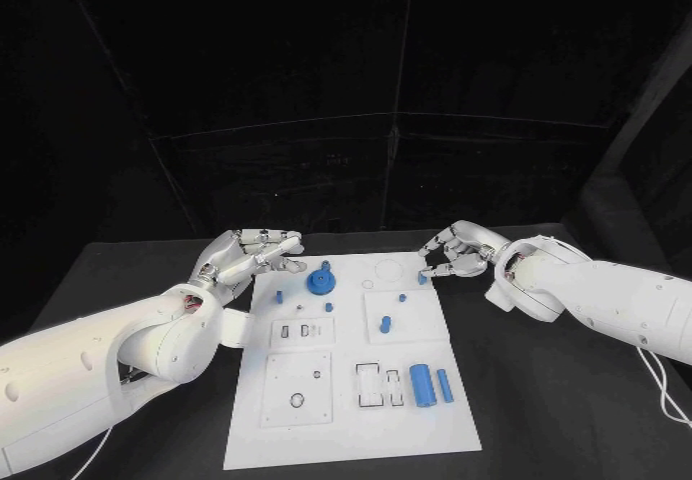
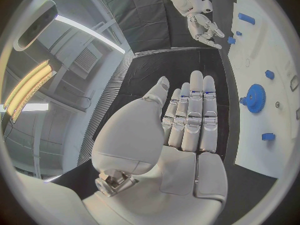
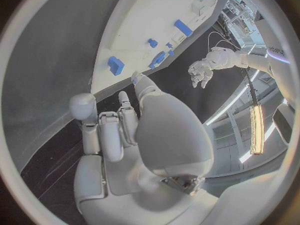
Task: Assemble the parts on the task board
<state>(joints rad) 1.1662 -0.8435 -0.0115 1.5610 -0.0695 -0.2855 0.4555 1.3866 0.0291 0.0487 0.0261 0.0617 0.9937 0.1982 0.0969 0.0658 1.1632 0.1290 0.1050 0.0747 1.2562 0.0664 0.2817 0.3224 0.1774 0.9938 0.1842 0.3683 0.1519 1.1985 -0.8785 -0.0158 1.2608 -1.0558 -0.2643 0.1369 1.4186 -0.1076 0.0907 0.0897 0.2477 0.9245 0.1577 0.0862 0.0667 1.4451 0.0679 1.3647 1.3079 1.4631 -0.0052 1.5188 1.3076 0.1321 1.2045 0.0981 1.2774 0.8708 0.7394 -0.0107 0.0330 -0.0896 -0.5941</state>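
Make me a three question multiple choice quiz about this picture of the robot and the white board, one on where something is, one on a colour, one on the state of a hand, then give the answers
1. Where does the gear-shaped part lie on the task board?
A. at the far end, near the left hand
B. at the near edge
C. off the board, on the table

2. What colour is the large cylinder at the board's near right?
A. red
B. blue
C. yellow

3. How is the left hand?
A. gripping the gear
B. holding a cylinder
C. holding nothing, fingers straight

Answers:
1. A, the head view shows the gear at the far end, by the left hand.
2. B, it is blue like the other parts.
3. C, the left wrist view shows the fingers straight with nothing in them.
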